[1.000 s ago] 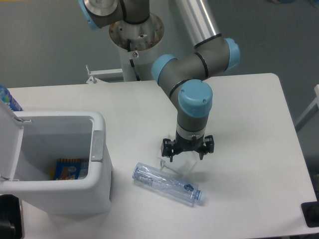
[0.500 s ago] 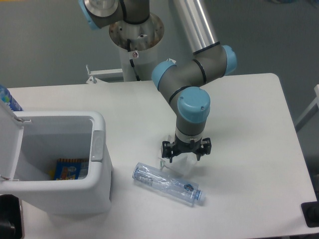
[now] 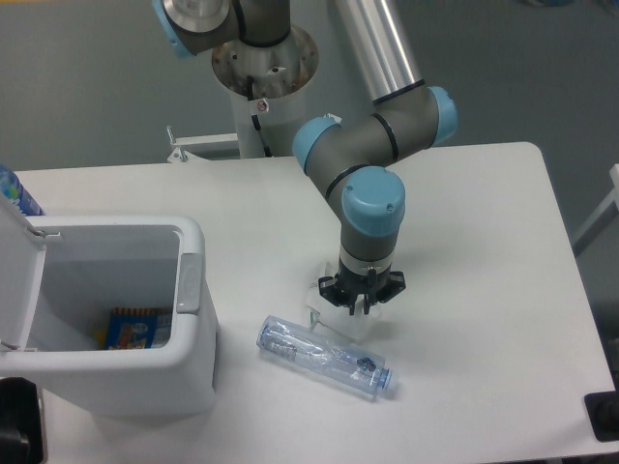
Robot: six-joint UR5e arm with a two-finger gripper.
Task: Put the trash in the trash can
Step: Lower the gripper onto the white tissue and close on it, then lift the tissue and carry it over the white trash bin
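Observation:
The crumpled white tissue [image 3: 336,317] lies on the white table, mostly hidden under my gripper [image 3: 361,305]. The gripper points straight down, low over the table, with its fingers drawn in around the tissue. The crushed clear plastic bottle [image 3: 324,356] with a bluish tint lies on its side just in front of the gripper, apart from it. The white trash can [image 3: 189,372] stands at the left with its lid [image 3: 17,271] open and a grey latch tab [image 3: 188,283] on the rim.
A colourful packet [image 3: 135,327] lies at the bottom of the trash can. A blue object [image 3: 14,193] shows at the left edge behind the can. Black objects sit at the front left corner [image 3: 19,435] and the front right edge [image 3: 604,416].
The gripper has sunk lower onto the tissue and its fingers have drawn inward from wide open. The bottle and the trash can have not moved.

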